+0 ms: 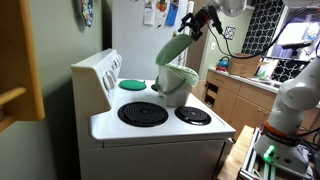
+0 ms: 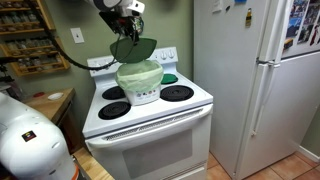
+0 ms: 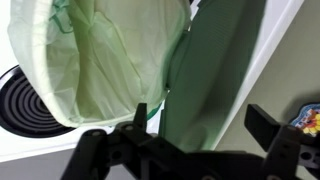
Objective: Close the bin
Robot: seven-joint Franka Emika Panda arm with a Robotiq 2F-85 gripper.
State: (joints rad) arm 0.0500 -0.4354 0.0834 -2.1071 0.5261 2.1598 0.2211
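The white bin (image 1: 178, 88) stands in the middle of the white stove top (image 1: 150, 130), between the burners, and holds a thin green bag liner. It also shows in an exterior view (image 2: 140, 82) and in the wrist view (image 3: 90, 60). Its hinged lid (image 1: 172, 50) stands raised above the body, tilted back, and shows in an exterior view (image 2: 133, 48). My gripper (image 1: 197, 25) is at the lid's upper edge in both exterior views (image 2: 127, 27). In the wrist view the gripper (image 3: 203, 125) is open, with the dark green lid (image 3: 215, 80) filling the gap between the two fingers.
A flat teal-green disc (image 1: 132, 84) lies on a rear burner beside the bin (image 2: 168, 78). Black coil burners (image 1: 143, 113) surround the bin. A white fridge (image 2: 250, 80) stands next to the stove. The stove's back panel (image 1: 100, 75) rises behind.
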